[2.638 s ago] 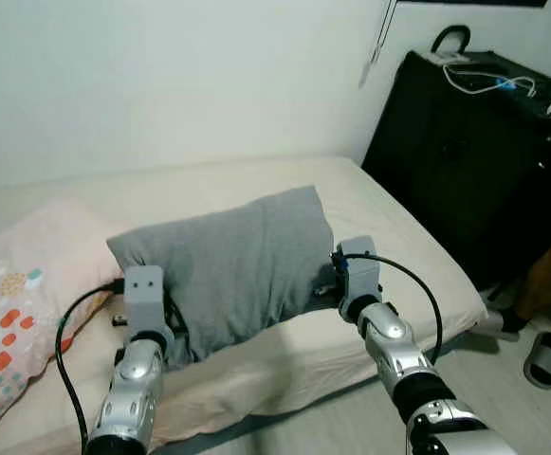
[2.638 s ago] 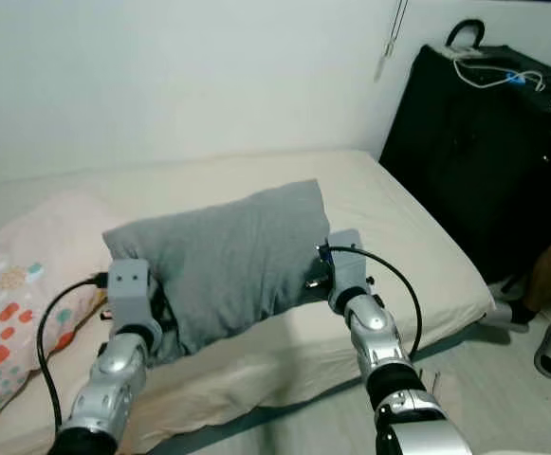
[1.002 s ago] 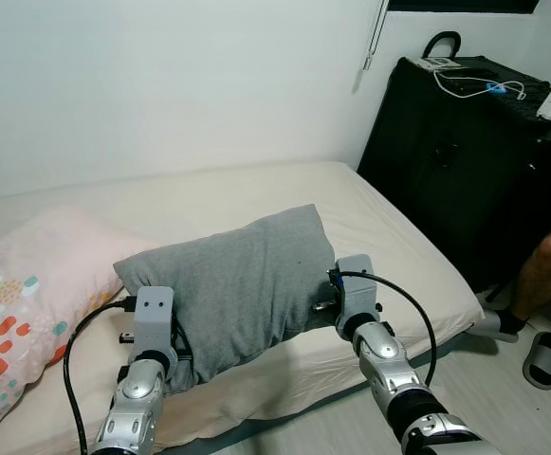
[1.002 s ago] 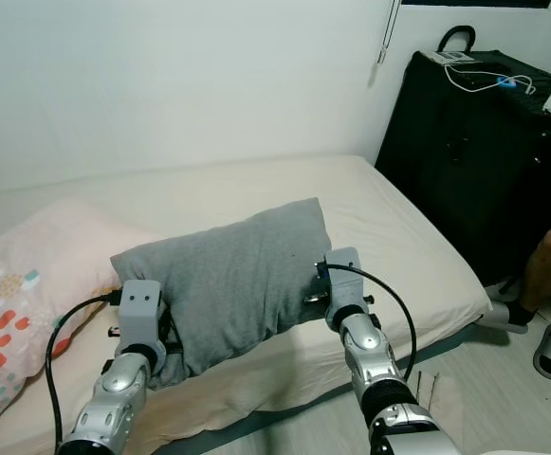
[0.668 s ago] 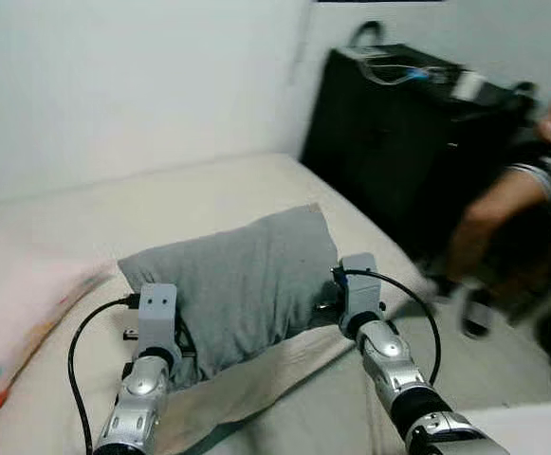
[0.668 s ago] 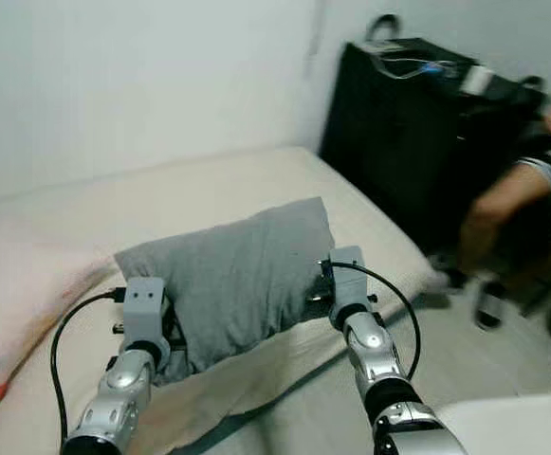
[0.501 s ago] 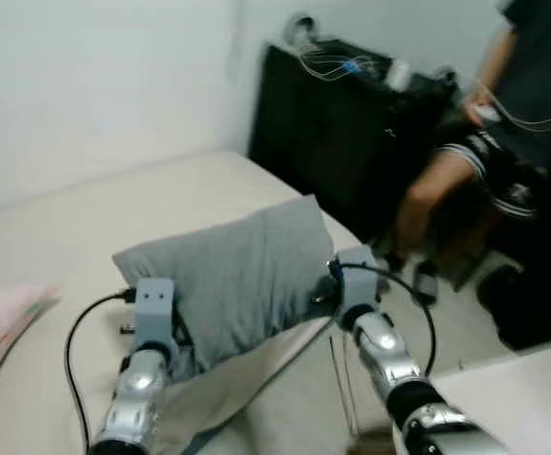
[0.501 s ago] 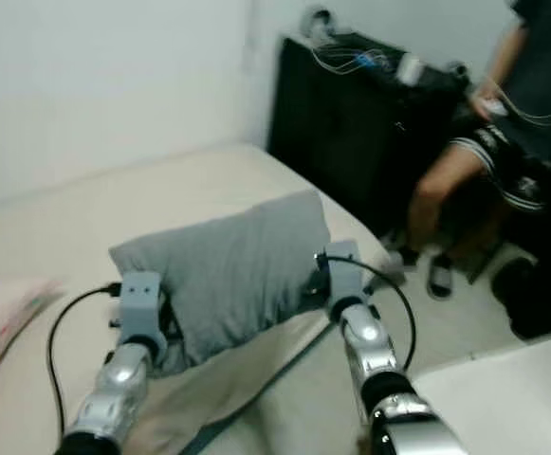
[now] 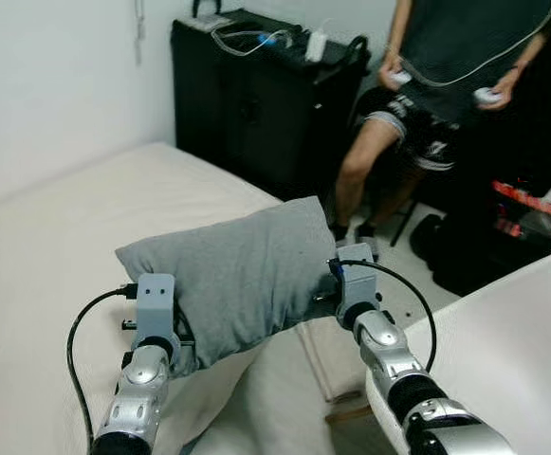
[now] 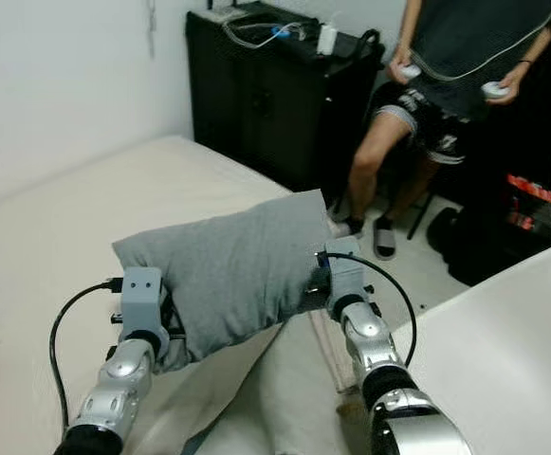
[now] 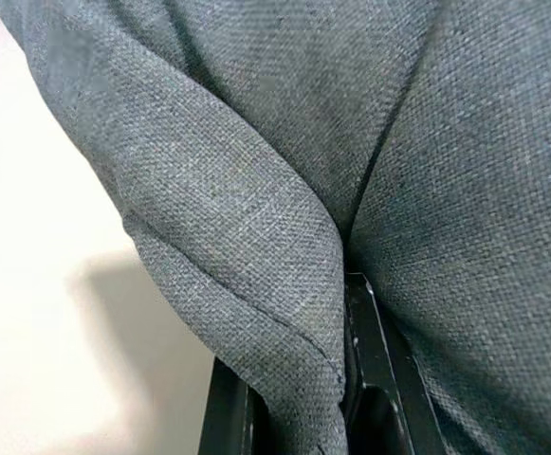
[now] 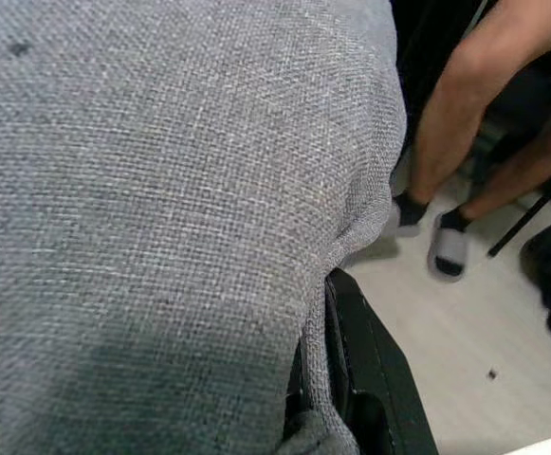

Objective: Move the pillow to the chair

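A grey pillow (image 9: 235, 272) hangs in the air between my two arms, above the edge of the bed. My left gripper (image 9: 166, 334) is shut on the pillow's left end; in the left wrist view its black fingers (image 11: 370, 379) pinch a fold of the grey pillow (image 11: 284, 190). My right gripper (image 9: 327, 289) is shut on the pillow's right end, and the right wrist view has a black finger (image 12: 365, 370) pressed under the pillow's (image 12: 161, 190) corner. The fabric hides most of both grippers' fingertips.
A cream bed (image 9: 57, 237) lies below and to the left. A person (image 9: 427, 85) holding controllers sits ahead on the right beside a black cabinet (image 9: 256, 104). A white surface (image 9: 503, 360) fills the lower right. A dark bag (image 9: 465, 256) rests on the floor.
The camera has swung to the right: the patterned pillow left the view, and the seated person and white surface came in. Both grippers keep their hold on the grey pillow.
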